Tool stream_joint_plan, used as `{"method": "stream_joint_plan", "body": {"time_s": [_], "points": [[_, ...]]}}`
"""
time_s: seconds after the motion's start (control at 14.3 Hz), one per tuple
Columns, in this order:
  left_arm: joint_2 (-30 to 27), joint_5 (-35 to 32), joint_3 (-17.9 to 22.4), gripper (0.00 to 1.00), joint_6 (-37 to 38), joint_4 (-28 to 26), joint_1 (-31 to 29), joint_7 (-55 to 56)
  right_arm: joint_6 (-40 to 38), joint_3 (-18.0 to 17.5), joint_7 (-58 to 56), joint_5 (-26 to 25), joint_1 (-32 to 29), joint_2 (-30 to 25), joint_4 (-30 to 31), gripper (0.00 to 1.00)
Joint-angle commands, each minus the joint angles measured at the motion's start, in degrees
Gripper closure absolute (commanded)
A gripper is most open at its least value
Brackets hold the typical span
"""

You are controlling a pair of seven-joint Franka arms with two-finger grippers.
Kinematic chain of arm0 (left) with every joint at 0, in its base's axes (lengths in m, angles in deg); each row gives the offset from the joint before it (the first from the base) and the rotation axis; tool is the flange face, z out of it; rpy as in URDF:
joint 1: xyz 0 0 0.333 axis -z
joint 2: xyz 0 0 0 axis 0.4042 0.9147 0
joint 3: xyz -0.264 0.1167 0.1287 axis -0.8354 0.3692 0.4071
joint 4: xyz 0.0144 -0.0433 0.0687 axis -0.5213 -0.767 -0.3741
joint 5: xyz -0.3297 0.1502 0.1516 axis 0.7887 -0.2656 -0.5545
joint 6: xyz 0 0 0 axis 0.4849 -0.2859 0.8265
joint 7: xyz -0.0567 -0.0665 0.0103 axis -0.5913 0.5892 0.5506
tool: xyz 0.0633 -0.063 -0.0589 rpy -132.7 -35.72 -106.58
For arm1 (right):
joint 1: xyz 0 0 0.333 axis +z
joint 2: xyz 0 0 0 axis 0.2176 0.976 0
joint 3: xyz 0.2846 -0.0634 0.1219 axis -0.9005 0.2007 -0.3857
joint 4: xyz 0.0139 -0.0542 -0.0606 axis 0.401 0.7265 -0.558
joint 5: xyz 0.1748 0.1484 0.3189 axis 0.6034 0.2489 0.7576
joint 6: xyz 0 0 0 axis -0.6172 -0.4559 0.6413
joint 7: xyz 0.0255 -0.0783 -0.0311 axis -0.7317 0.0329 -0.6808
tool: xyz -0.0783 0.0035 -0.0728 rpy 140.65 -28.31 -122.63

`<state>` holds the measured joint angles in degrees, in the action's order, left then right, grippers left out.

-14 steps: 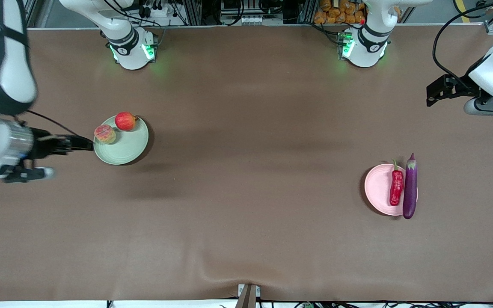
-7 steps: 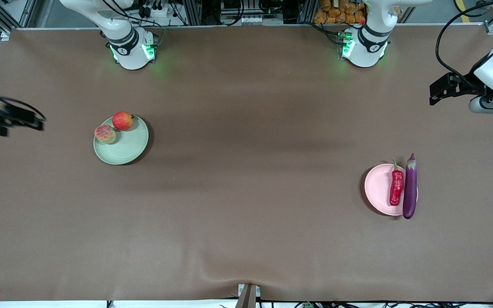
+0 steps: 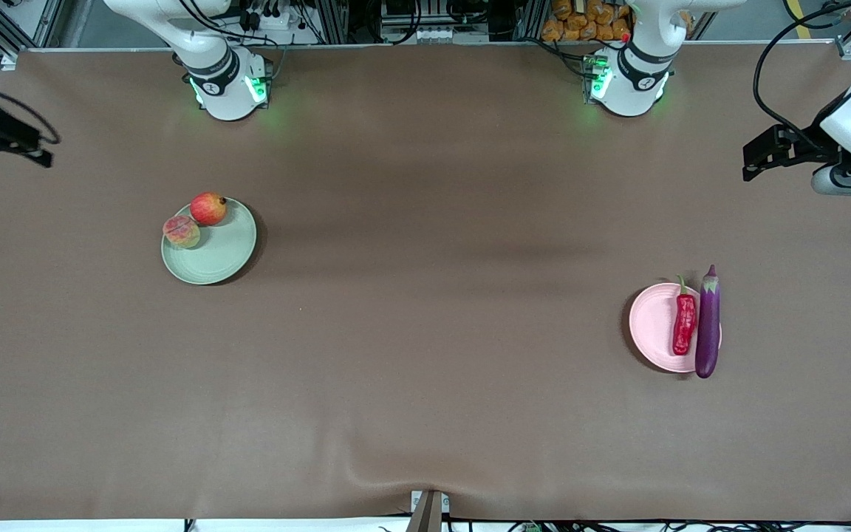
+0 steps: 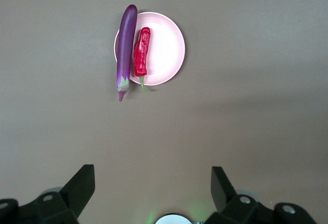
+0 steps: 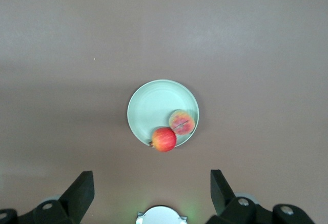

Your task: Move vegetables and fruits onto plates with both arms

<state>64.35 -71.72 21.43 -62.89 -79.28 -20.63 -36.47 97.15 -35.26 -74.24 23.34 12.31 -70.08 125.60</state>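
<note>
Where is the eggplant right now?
The eggplant lies across the pink plate's rim, beside the red chili pepper, toward the left arm's end.

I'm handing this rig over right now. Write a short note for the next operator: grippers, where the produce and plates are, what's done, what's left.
Left gripper: open, empty, high over the table at its own end, waiting.
Right gripper: open, empty, raised over the table at its end.
Green plate: holds the red fruit and the pinkish-orange fruit, both at its rim, touching.
Pink plate: holds the chili pepper; the eggplant lies along the rim, both ends overhanging.
Done: all four items are on plates.
Left: apparently nothing; maybe check that the eggplant sits securely.
</note>
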Motion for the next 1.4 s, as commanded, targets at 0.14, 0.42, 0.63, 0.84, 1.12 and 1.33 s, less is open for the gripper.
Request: {"method": "stream_joint_plan", "body": {"time_s": [0.14, 0.42, 0.63, 0.84, 1.12, 1.33], "points": [[-0.14, 1.49, -0.06, 0.0, 0.8, 0.93, -0.22, 0.3, 2.15, -4.23, 1.56, -4.92, -1.06, -2.51, 3.58, 0.0], [-0.14, 1.49, -0.06, 0.0, 0.8, 0.93, -0.31, 0.3, 2.06, -4.59, 1.3, -5.19, -1.93, -2.07, 3.23, 0.0], [-0.14, 1.49, -0.06, 0.0, 0.8, 0.93, -0.31, 0.3, 1.71, -4.41, 1.47, -5.19, -2.11, -1.37, 1.66, 0.0], [-0.14, 1.4, -0.06, 0.0, 0.8, 0.93, -0.31, 0.3, 1.54, -4.15, 1.56, -5.11, -2.29, -0.93, 1.03, 0.0], [-0.05, 1.4, 0.02, 0.0, 0.8, 0.93, -0.4, 0.3, 2.33, -4.15, 2.17, -4.84, -2.64, -0.93, 1.03, 0.0], [0.04, 1.4, 0.02, 0.0, 0.72, 0.93, -0.4, 0.3, 2.41, -4.15, 2.18, -4.67, -2.64, -0.93, 1.03, 0.0]]}}
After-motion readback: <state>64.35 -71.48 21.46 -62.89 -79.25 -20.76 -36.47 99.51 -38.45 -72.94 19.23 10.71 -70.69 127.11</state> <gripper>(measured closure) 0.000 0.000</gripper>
